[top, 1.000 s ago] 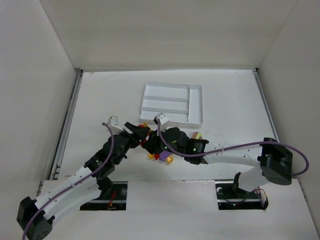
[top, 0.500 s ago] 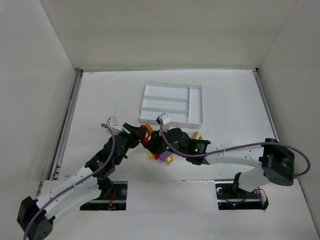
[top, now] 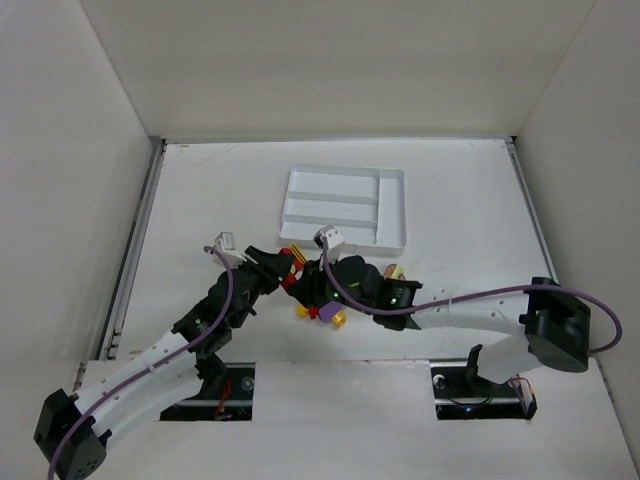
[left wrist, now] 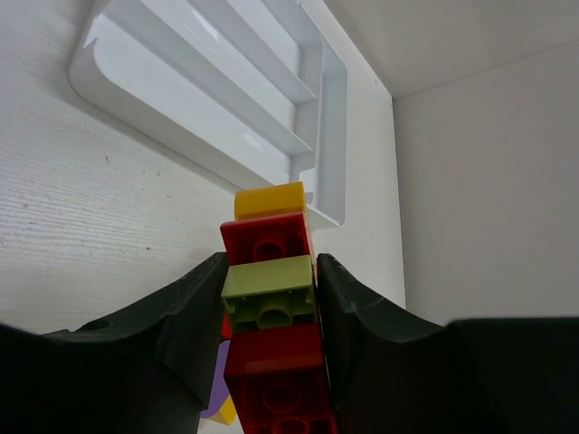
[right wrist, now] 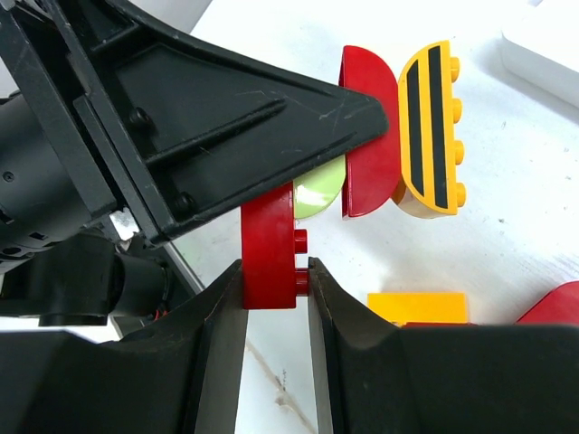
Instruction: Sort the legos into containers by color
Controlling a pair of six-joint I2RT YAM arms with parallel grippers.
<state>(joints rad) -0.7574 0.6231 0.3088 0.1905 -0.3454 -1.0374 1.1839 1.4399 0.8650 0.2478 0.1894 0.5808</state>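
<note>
A stack [top: 291, 263] of four joined legos hangs above the worktop [top: 200, 200] just off the tray's [top: 392, 205] near left corner, held from both sides. From the tray end it runs: a yellow piece with black stripes [right wrist: 430, 127], a red half-round [right wrist: 371, 136], a lime brick [left wrist: 269, 303] and a red brick [right wrist: 270, 249]. The left fingers [left wrist: 194, 307] press on both sides of the lime brick, with no gap showing. The right fingers [right wrist: 217, 334] are clamped on the red brick at the end of the stack farthest from the tray. The two arms meet nose to nose there, the left one coming from the tray's near left and the right one from its near right.

Farther from the tray on its near side, loose legos lie on the worktop under the right arm: a yellow one [top: 302, 311], a purple one [top: 325, 312] and an orange-yellow one [top: 340, 318]. A lime one [top: 397, 270] lies off the tray's near right corner. All the tray slots in view hold no bricks.
</note>
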